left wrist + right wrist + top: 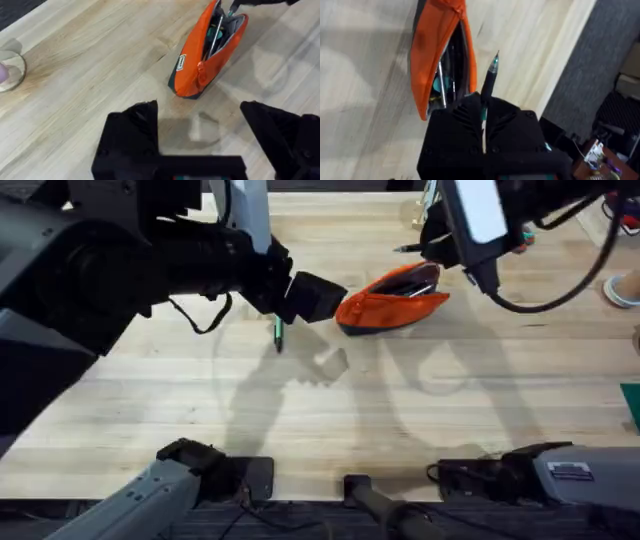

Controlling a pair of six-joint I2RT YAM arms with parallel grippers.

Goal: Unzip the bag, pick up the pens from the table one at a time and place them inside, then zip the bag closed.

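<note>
R gripper (484, 112) clamps black pen (489, 80) over open bag (392, 300)

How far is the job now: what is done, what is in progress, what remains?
Done: the bag is unzipped. In hand: the right hand holds the black pen near its opening. Left: the green pen on the table, then zipping.

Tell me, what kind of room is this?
Probably a robot lab or workshop: two black robot arms work over a light wooden plank table, with an orange fabric pencil pouch and loose cables and electronics nearby.
</note>
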